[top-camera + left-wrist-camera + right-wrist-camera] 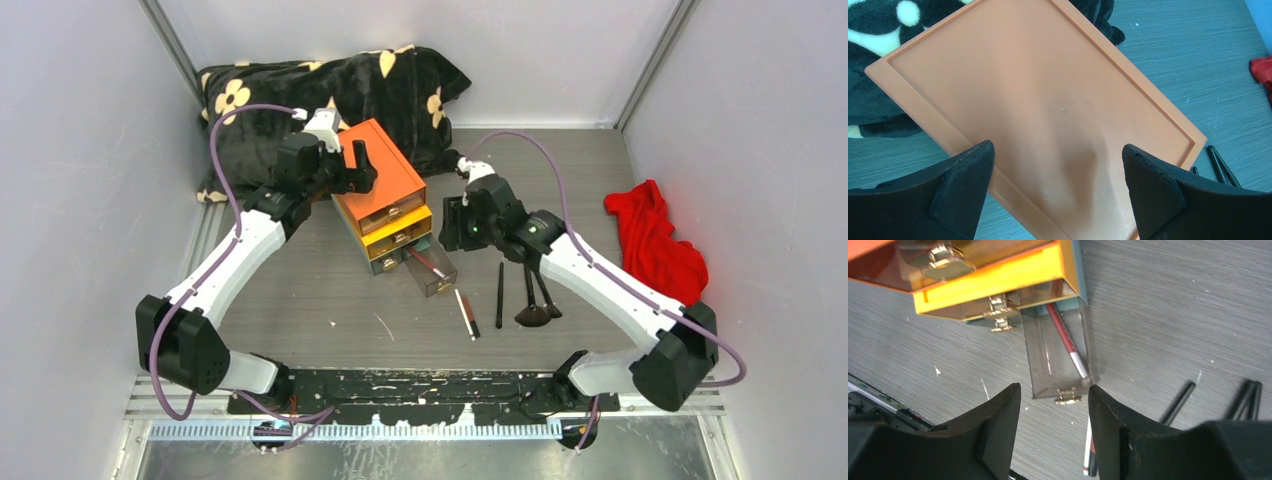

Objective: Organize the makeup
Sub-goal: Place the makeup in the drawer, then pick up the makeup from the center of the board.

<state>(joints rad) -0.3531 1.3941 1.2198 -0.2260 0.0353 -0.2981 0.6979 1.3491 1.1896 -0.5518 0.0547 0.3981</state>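
Black fluffy-headed brushes and thin tubes lie loose on grey table. Right end effector, apart and empty, hovers over clear pulled-out drawer holding thin red tube; left end effector gapes above orange-topped box.

My grey woodgrain table | upper left: black flowered blanket | centre: orange-topped drawer box | lower centre: slim black brushes, thin tubes | right: red cloth

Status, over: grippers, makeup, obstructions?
Left gripper open over orange box top. Right gripper open, empty, above pulled-out clear plastic drawer holding slim red pencil. Black fluffy brushes, thin tubes loose on grey table. Nothing blocking.
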